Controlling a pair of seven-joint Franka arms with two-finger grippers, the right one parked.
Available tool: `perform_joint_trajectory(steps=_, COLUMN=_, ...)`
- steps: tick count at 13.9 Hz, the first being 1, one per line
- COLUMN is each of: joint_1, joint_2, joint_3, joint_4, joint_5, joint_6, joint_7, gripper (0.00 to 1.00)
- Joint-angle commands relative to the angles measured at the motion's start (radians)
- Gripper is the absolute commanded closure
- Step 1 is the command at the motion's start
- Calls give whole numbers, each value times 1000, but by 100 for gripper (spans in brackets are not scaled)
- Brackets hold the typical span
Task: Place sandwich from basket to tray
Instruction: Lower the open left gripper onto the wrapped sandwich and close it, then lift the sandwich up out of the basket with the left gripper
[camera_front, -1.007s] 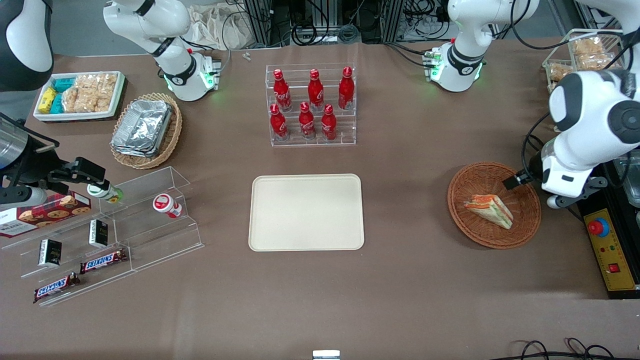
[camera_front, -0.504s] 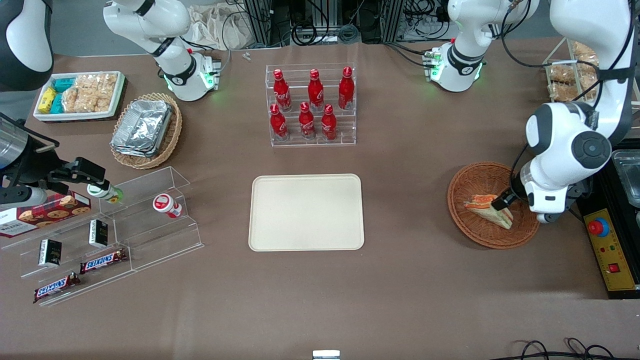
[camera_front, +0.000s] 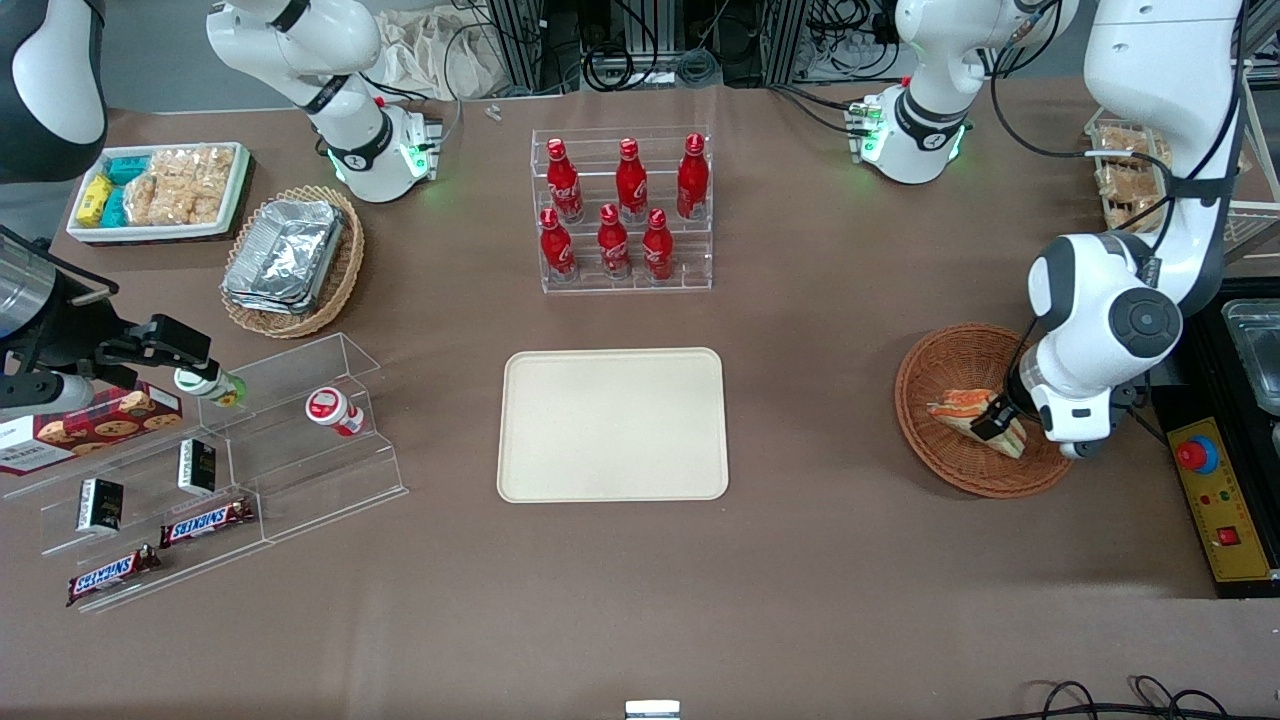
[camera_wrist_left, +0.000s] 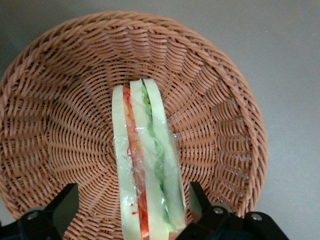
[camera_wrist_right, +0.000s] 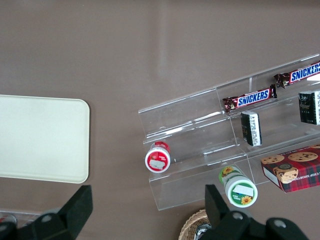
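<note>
The sandwich (camera_front: 958, 408), a pale wedge with orange-red and green layers in clear wrap, lies in the round reddish-brown wicker basket (camera_front: 940, 362) toward the working arm's end of the table. My left gripper (camera_front: 993, 420) is above the basket, open, with one finger on each side of the sandwich's wide end. In the left wrist view the sandwich (camera_wrist_left: 145, 150) stands on edge between the two black fingertips (camera_wrist_left: 66, 202), with a gap on both sides, over the basket's weave (camera_wrist_left: 60, 110). The cream tray (camera_front: 612, 424) lies flat at mid-table and holds nothing.
A clear rack of red bottles (camera_front: 622, 215) stands farther from the front camera than the tray. A yellow box with a red button (camera_front: 1215, 500) sits beside the basket. A tan oval basket of foil containers (camera_front: 295, 255) and a clear snack shelf (camera_front: 250, 440) lie toward the parked arm's end.
My left arm has come down over the basket. The gripper went almost straight down toward the sandwich. The sandwich has not moved.
</note>
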Motion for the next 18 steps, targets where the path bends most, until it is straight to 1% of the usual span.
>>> perform_joint_trajectory(steps=1, joint_1=-13, joint_2=0, joint_3=10, joint_4=-28, joint_5=0, joint_6=47, joint_7=-33, gripper=5)
perform_joint_trajectory(steps=3, joint_1=-13, joint_2=10, joint_3=10, joint_4=-22, joint_5=1, joint_6=57, joint_7=-53, gripper=13)
perform_joint_trajectory(steps=4, joint_1=-13, joint_2=10, joint_3=10, joint_4=-19, joint_5=1, joint_6=55, joint_7=-64, gripper=24)
perform_joint_trajectory(steps=6, joint_1=-13, joint_2=5, joint_3=10, joint_4=-14, joint_5=1, joint_6=49, joint_7=-79, gripper=60)
perform_joint_trajectory(steps=7, joint_1=-14, joint_2=-1, joint_3=8, joint_4=-11, joint_5=1, joint_6=41, joint_7=-96, gripper=75)
perform_joint_trajectory(steps=8, joint_1=-16, joint_2=-10, joint_3=8, joint_4=-2, joint_5=1, joint_6=21, joint_7=-116, gripper=88)
perform_joint_trajectory(steps=9, joint_1=-20, joint_2=-21, joint_3=7, joint_4=18, joint_5=1, joint_6=-24, joint_7=-128, gripper=96)
perform_joint_trajectory(steps=14, joint_1=-28, joint_2=-95, joint_3=-1, joint_4=157, joint_5=1, joint_6=-325, joint_7=-127, gripper=98)
perform_joint_trajectory(steps=16, joint_1=-26, joint_2=-119, joint_3=-27, joint_4=223, joint_5=1, joint_6=-437, joint_7=-118, gripper=98)
perform_joint_trajectory(steps=18, joint_1=-28, joint_2=-136, joint_3=-36, joint_4=318, joint_5=1, joint_6=-576, joint_7=-105, gripper=98)
